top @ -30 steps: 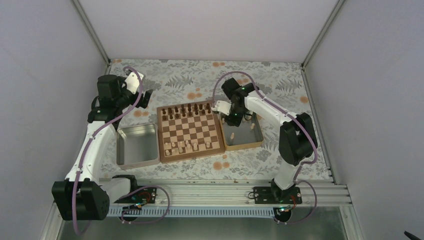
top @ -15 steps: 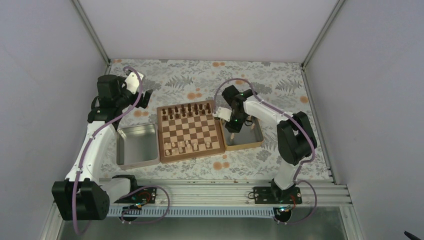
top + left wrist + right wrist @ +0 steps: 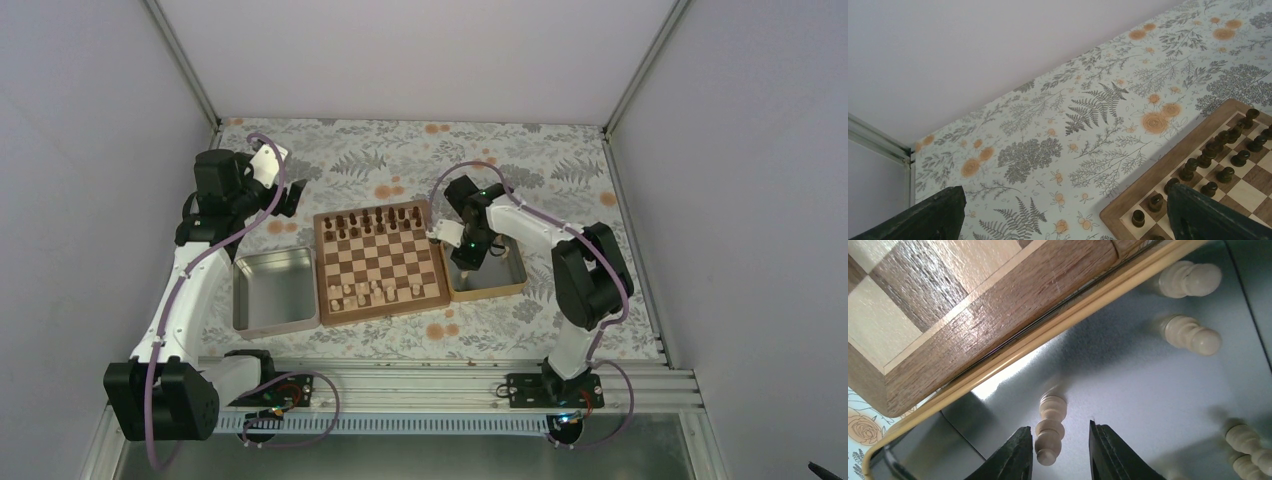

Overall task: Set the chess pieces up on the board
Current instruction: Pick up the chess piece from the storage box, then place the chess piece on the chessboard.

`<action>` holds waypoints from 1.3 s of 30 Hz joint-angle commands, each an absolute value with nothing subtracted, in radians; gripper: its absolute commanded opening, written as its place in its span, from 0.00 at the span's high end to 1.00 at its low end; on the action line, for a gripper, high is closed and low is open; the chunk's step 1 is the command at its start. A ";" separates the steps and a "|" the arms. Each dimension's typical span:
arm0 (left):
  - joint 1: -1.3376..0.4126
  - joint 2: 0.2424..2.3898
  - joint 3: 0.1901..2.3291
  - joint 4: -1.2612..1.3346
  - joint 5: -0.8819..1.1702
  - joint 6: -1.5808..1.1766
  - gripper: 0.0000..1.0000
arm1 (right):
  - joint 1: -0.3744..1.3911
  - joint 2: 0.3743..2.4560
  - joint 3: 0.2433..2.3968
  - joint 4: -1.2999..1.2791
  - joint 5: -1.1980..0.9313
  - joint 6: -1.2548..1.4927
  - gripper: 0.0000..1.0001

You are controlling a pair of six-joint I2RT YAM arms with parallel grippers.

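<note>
At the upper left of the overhead view we are seeing the left gripper [image 3: 1064, 202] hanging above the flowered cloth [image 3: 1088, 115], off the far left corner of the board [image 3: 385, 255]. In its own camera its two dark fingers [image 3: 923, 220] are sitting at the bottom corners of the frame. Its jaws are standing wide, with nothing between them.

Below it, at the middle left, a metal tray [image 3: 270, 290] is lying just beside the board's left edge. The board is sitting at the centre of the overhead frame. Dark pieces [image 3: 375, 219] are lining its far rows, and pale chess pieces [image 3: 362, 293] are standing in its near rows with gaps among them.

Against the board's right edge a gold-rimmed tray [image 3: 503, 286] is lying, and the right gripper [image 3: 1059, 437] is reaching down into it, close to the board's side. At the bottom centre of its wrist camera, its jaws are standing narrowly apart on either side of one pale piece [image 3: 1049, 426] standing on the tray floor. A strip of floor is showing between that piece and the right-hand finger, so we are not seeing a grip. More pale pieces are standing along the right of that frame.
</note>
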State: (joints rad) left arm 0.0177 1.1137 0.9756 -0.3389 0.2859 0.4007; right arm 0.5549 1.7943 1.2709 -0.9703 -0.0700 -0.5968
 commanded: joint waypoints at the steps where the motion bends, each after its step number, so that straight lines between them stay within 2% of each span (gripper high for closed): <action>1: 0.023 1.116 0.967 -0.346 0.308 0.408 0.00 | 0.557 1.797 1.249 -0.961 -0.089 -0.578 0.68; 11: 0.023 1.113 0.968 -0.347 0.306 0.407 0.00 | 0.557 1.807 1.236 -0.955 -0.089 -0.575 0.70; 14: 0.023 1.115 0.969 -0.347 0.306 0.407 0.00 | 0.558 1.801 1.237 -0.953 -0.083 -0.575 0.74; 18: 0.023 1.115 0.969 -0.346 0.305 0.406 0.00 | 0.557 1.793 1.242 -0.967 -0.078 -0.574 0.88; 20: 0.023 1.115 0.970 -0.347 0.307 0.406 0.00 | 0.556 1.790 1.240 -0.973 -0.060 -0.571 0.91; 26: 0.023 1.114 0.971 -0.347 0.307 0.405 0.00 | 0.558 1.737 1.295 -1.012 -0.026 -0.562 0.94; 32: 0.023 1.113 0.974 -0.347 0.306 0.403 0.00 | 0.570 1.694 1.462 -1.125 0.001 -0.566 0.95; 39: 0.023 1.114 0.977 -0.349 0.302 0.402 0.00 | 0.689 1.725 1.610 -1.202 -0.023 -0.581 0.96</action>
